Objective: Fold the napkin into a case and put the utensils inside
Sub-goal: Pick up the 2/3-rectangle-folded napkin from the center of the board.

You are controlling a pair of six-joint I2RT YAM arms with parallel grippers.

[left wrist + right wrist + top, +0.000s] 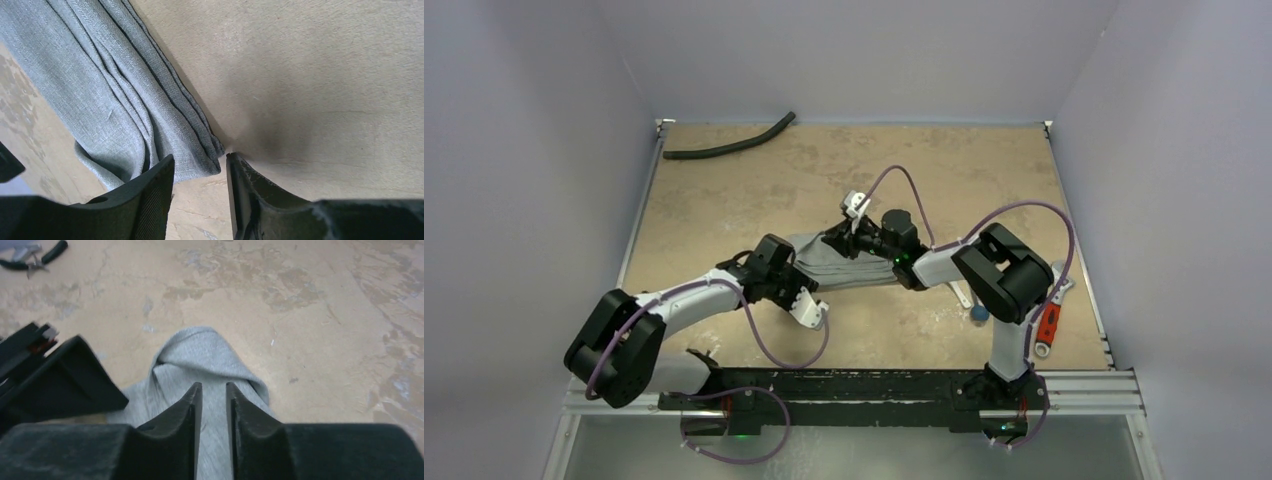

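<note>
As the pleated grey cloth napkin (844, 266) awaits folding, left gripper (200, 161) jaws gape at its corner; whether right gripper (214, 388) jaws clamp it is unclear.

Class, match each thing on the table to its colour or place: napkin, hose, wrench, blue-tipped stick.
Things:
1. napkin
2. hose
3. wrench
4. blue-tipped stick

Descriptions:
A. black, curved, in the far left corner
B. red handle, at the right edge
C. grey, bunched in the middle
D. lies just left of the wrench

Pairs: 1-C, 2-A, 3-B, 4-D
</note>
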